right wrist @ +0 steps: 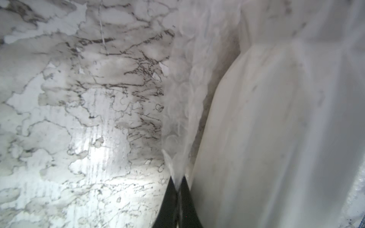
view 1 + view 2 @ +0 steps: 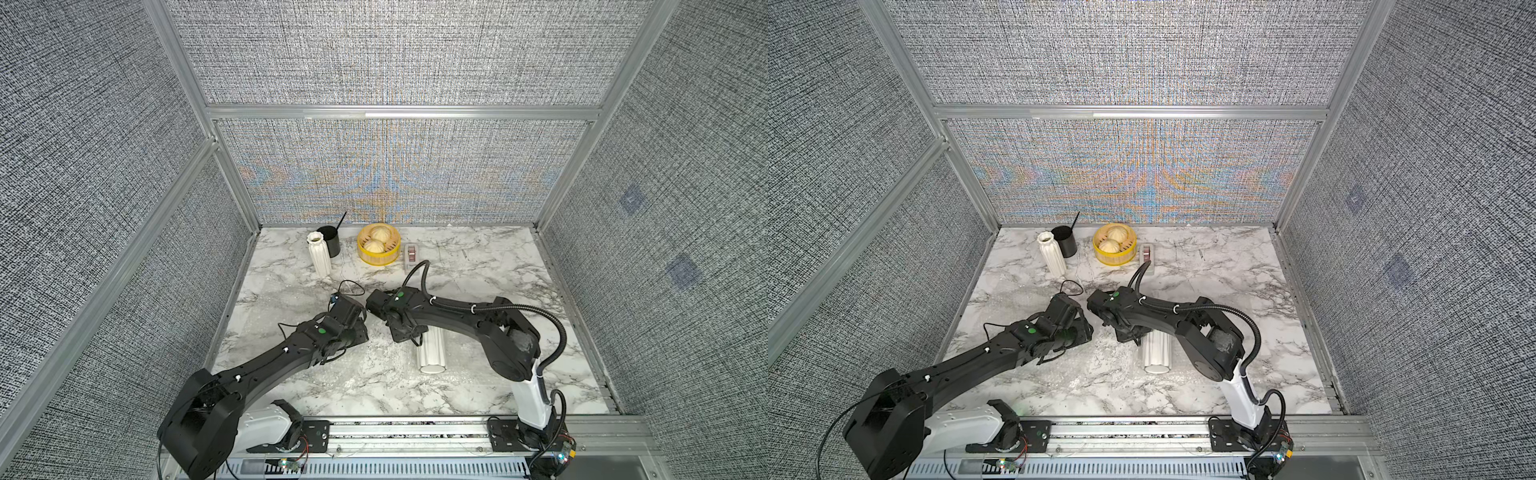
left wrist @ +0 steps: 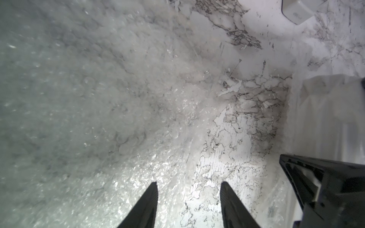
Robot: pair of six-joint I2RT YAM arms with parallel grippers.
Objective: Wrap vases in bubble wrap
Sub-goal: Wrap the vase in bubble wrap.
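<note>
**Right pinches, left stands open**

The slim vase (image 2: 319, 259) stands upright, well behind and left of the wide vase (image 2: 431, 353), which lies on its side on the bubble wrap (image 3: 98, 102). Left of that wide vase my left gripper (image 3: 189, 187) hangs over the wrap, jaws apart. Just beside the same vase I have my right gripper (image 1: 177, 187) clamped on a raised wrap edge.

Two vases (image 2: 319, 257) (image 2: 431, 353), one black mug (image 2: 330, 244), one steamer basket (image 2: 376, 261), two buns (image 2: 379, 231) (image 2: 374, 246), one small box (image 2: 411, 258).
</note>
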